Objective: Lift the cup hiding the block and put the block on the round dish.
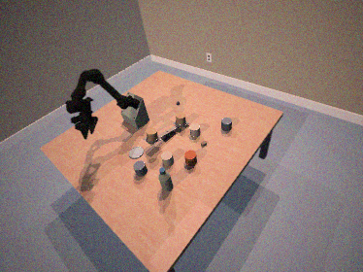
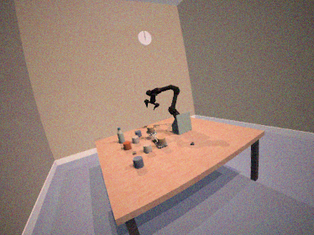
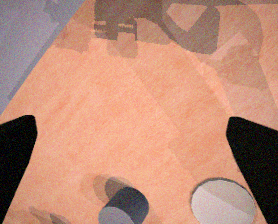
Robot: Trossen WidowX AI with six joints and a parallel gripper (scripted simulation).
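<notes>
Two tan cups stand at the ends of a small dark balance (image 1: pixel 168 135): one cup (image 1: pixel 151 136) (image 2: pixel 150 129) nearer the dish, the other cup (image 1: pixel 181 119) (image 2: pixel 162 142) at the far end. I cannot tell which way the beam tilts. No block shows; what the cups cover is hidden. The round pale dish (image 1: pixel 136 153) (image 3: pixel 223 204) lies on the table beside the near cup, with nothing on it. My gripper (image 1: pixel 86 129) (image 2: pixel 151 106) (image 3: pixel 134 125) is open and empty, fingers downward, high up and well to the side of the dish and balance.
A blue-grey cup (image 1: pixel 140 168) (image 3: pixel 135 202) stands near the dish. Pale cups (image 1: pixel 167 158) (image 1: pixel 195 131), an orange cup (image 1: pixel 190 158), a bottle (image 1: pixel 165 180) and another blue-grey cup (image 1: pixel 226 124) (image 2: pixel 138 162) stand around the balance. A grey panel (image 1: pixel 141 113) (image 2: pixel 184 123) stands by the arm's base.
</notes>
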